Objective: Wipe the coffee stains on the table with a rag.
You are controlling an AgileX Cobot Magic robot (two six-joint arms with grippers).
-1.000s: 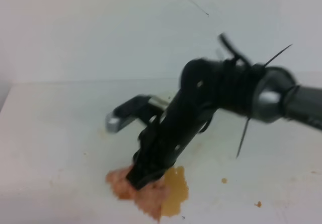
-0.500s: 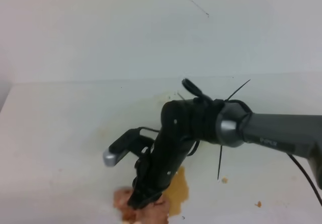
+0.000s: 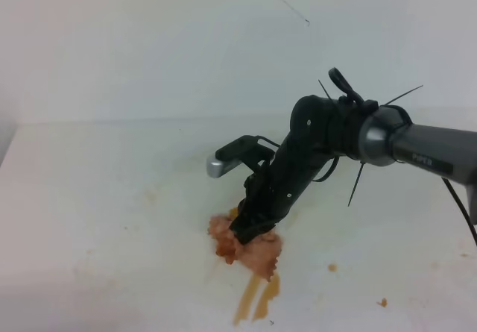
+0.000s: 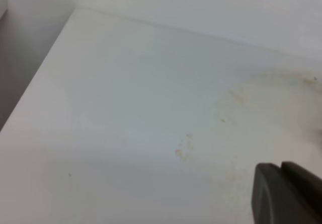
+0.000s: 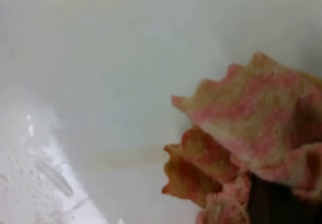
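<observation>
Black arm links reach in from the right of the high view, bending at a wrist bound with cable ties and angling down and leftward to the right gripper [image 3: 250,233], whose jaws are clamped narrowly on the rag [image 3: 246,247] and press it against the surface [image 3: 89,198]. A silver-tipped camera mount [image 3: 223,162] juts out to the left above the gripper.

The rag is a bunched salmon-pink lump, soaked brown in patches, sitting near the middle of the surface, toward the near edge. The right wrist view shows it close (ragged, scalloped edges, pink mottled with amber) [image 5: 251,128], with something dark, too blurred to identify, just below it.

Of the coffee stains [image 3: 257,298], two amber streaks trail from the rag toward the near edge, and a couple of small brown specks lie well apart to the right.

Only a dark corner of the left gripper [image 4: 284,194] shows in its own view, so I cannot tell how its jaws stand. The surface is white with faint yellowish smears; a pale wall [image 3: 149,41] with a thin dark scratch rises at the far side.
</observation>
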